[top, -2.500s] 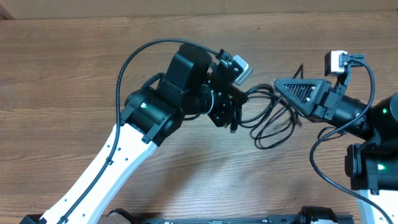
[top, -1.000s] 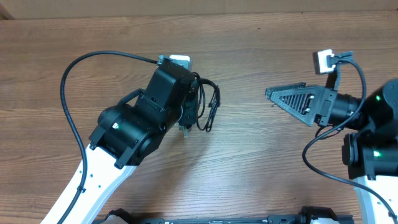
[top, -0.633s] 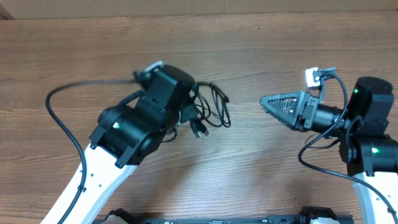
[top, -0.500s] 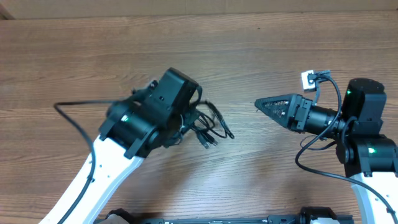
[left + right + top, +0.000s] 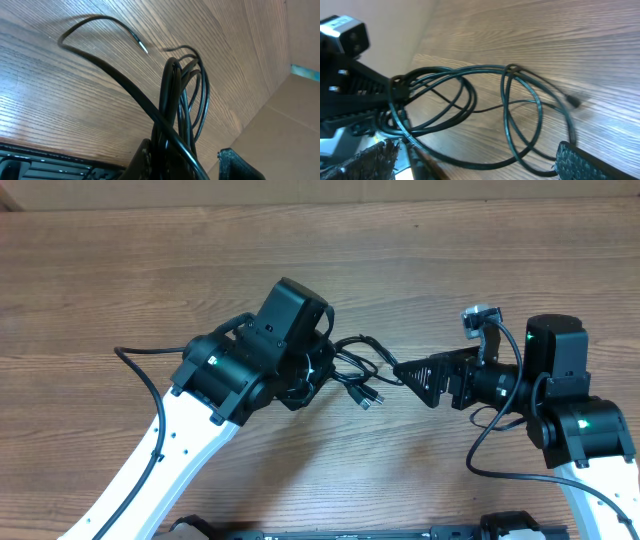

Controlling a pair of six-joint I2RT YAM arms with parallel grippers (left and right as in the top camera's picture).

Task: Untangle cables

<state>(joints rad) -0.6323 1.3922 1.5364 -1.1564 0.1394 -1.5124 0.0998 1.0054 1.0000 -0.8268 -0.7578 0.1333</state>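
The cables (image 5: 352,365) sit as one tangled bunch of thin black cord near the middle of the bench (image 5: 500,260), between the two arms. The left fingers (image 5: 143,161) are pinched tight on the bunch. In the left wrist view several strands run side by side up out of the grip and fan into narrow loops over the wood. One loose end (image 5: 142,47) arcs away to the left and finishes in a light tip. From above, the wrist of the left arm (image 5: 190,430) covers the grip itself. The loops spill out to its right, with two small plugs (image 5: 366,400) just beside each other at the lower edge of the bunch.

The right fingers (image 5: 585,161) stand spread wide with nothing between them. From above, their tip points left at the bunch and sits just beside the outermost loop; whether it touches the cord I cannot tell. In the right wrist view the two fingers fill the bottom corners. The cables lie ahead of them in large overlapping loops that cross one another in several places. The loops gather to the left, where they meet the left arm's black fingers under its wrist camera (image 5: 342,31). A single plug (image 5: 573,102), blurred, lies at the right side of the tangle. Whether the loops rest on the bench or hang just above it is unclear.
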